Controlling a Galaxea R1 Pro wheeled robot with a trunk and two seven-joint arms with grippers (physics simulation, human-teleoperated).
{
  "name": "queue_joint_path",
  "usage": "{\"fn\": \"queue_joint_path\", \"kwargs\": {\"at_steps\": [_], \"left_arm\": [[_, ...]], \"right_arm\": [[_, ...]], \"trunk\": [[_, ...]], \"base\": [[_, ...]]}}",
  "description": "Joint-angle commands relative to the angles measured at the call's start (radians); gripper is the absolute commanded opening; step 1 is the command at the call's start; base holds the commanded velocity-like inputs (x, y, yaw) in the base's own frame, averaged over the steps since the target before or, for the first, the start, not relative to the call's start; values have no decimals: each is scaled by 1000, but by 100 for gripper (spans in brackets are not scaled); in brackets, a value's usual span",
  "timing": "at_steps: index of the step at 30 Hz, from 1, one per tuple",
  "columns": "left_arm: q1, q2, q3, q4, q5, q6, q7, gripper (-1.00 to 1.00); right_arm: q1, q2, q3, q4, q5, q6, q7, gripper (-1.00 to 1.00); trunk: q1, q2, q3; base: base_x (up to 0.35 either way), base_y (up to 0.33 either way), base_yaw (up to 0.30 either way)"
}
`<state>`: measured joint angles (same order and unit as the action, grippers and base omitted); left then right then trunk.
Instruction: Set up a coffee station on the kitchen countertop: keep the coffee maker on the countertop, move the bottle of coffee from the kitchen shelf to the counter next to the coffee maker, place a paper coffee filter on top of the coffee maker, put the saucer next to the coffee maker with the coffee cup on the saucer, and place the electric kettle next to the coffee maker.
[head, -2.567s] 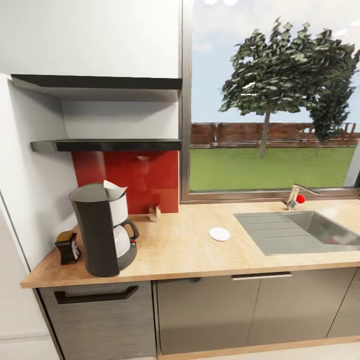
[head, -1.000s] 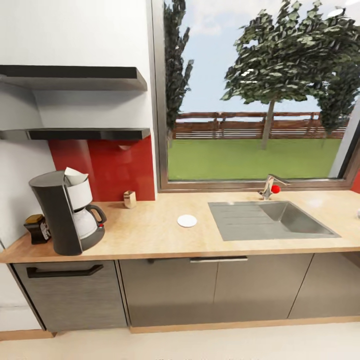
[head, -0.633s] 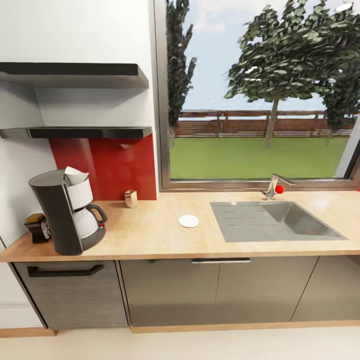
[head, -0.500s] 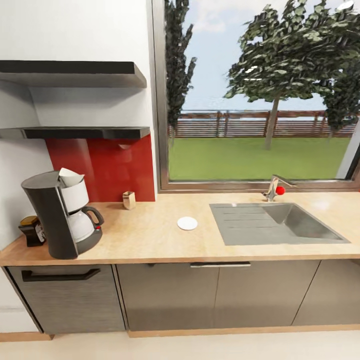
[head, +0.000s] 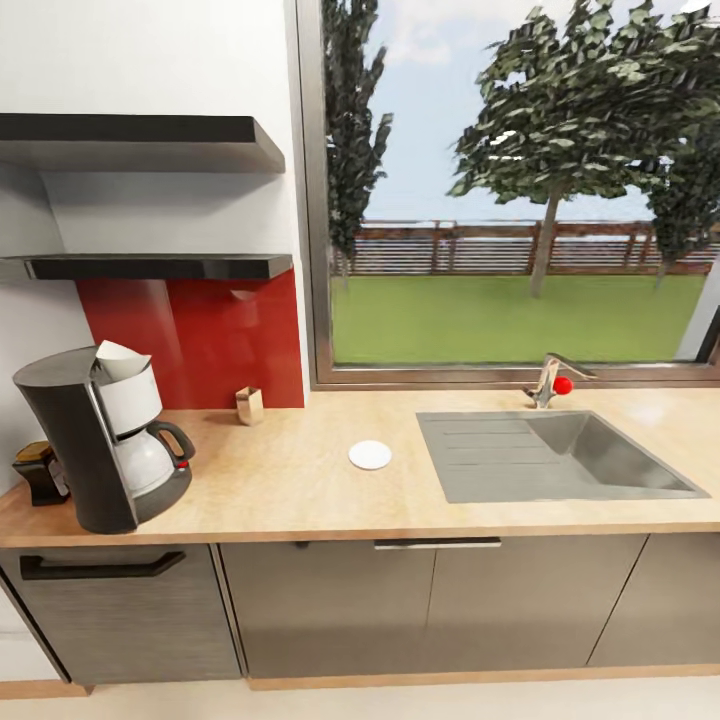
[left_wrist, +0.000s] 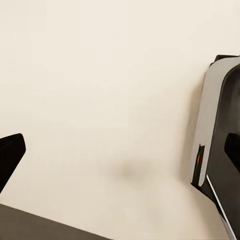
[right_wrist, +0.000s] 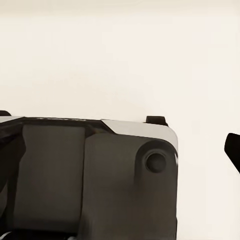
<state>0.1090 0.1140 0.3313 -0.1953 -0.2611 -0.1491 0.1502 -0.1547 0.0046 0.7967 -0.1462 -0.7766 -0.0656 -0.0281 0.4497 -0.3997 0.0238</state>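
Observation:
The coffee maker (head: 100, 445) stands at the left end of the kitchen countertop (head: 300, 490), with the paper coffee filter (head: 118, 360) on its top. The bottle of coffee (head: 38, 472) sits on the counter just left of it. The saucer (head: 370, 455) lies bare mid-counter, well right of the machine. Above, the kitchen shelf (head: 160, 266) looks bare. The coffee cup and the electric kettle are out of view. My left gripper (left_wrist: 120, 155) hangs open over pale floor, and my right gripper (right_wrist: 120, 150) is open above my own base.
A steel sink (head: 550, 455) with a faucet (head: 548, 380) is set into the counter's right half. A small glass (head: 248, 406) stands by the red backsplash. Dark cabinet fronts (head: 400, 600) run below, and a thicker dark board (head: 150, 140) hangs above the shelf.
The head camera has moved to the right, so the coffee maker now sits farther left in the picture. Nothing on the counter has moved.

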Motion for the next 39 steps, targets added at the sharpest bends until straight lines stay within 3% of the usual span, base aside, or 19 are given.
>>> {"fn": "queue_joint_path", "kwargs": {"at_steps": [1, 12, 21, 25, 27, 33, 36, 39], "left_arm": [[0, 0, 6, -1, -10, -3, 2, 100], [-2, -6, 5, -3, -10, -64, -7, 100], [-8, -30, -3, -7, -17, -77, -11, 100], [-54, -30, -4, -49, -17, -130, -11, 100], [-78, -30, -4, -69, -17, -152, -11, 100], [-164, -32, 0, -158, -12, -198, -10, 100], [-189, -39, 1, -190, -10, -276, -11, 100], [-203, -58, 0, -205, -10, -399, -11, 100]], "right_arm": [[0, 0, 8, 0, -10, -3, -3, 100], [0, 2, 7, -1, -13, -3, -5, 100], [0, 4, 5, -4, -16, -4, -4, 100], [-1, 3, 2, -19, -18, -18, -5, 100], [-1, -1, 1, -34, -18, -44, -5, 100], [-6, -6, -2, -80, -18, -222, -7, 100], [-17, -6, -2, -98, -17, -315, -7, 100], [-35, -6, -2, -122, -17, -414, -6, 100]], "trunk": [[0, 0, 0], [0, 0, 0], [0, 0, 0], [0, 0, 0], [0, 0, 0], [0, 0, 0], [0, 0, 0], [0, 0, 0]], "base": [[3, -1, 0], [0, 0, 0], [0, 0, 0], [0, 0, 0], [0, 0, 0], [0, 0, 0], [0, 0, 0], [0, 0, 0]]}}
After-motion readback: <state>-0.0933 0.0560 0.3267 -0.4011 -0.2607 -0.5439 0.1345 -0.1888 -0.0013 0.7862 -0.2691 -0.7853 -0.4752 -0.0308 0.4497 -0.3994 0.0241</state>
